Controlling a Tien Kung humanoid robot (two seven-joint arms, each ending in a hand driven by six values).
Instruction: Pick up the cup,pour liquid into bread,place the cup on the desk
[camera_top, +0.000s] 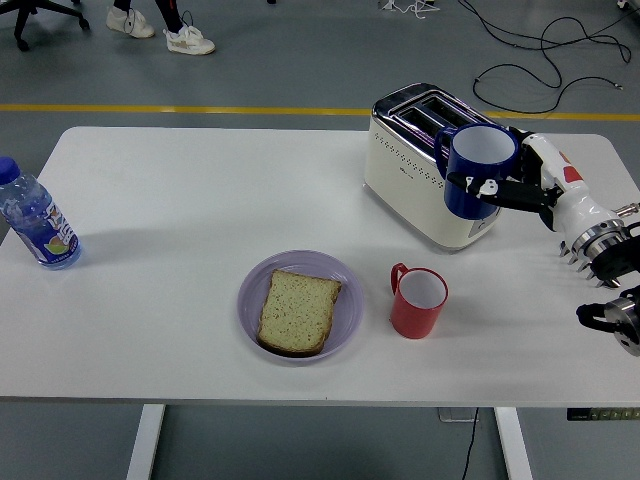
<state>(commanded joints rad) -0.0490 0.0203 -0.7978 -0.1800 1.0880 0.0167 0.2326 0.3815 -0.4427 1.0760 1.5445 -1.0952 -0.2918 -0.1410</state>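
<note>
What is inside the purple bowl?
One slice of bread lies flat inside the purple bowl. Nothing else shows in there, and no liquid is visible on it. The bowl's bottom under the slice is covered, so that part cannot be seen.

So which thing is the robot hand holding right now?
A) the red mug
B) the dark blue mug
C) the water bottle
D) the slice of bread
B: the right robot hand has its fingers wrapped around the dark blue mug, held upright in front of the cream toaster.

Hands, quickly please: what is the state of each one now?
Left hand: not in view.
Right hand: closed around the blue cup, held upright beside the toaster.
</note>
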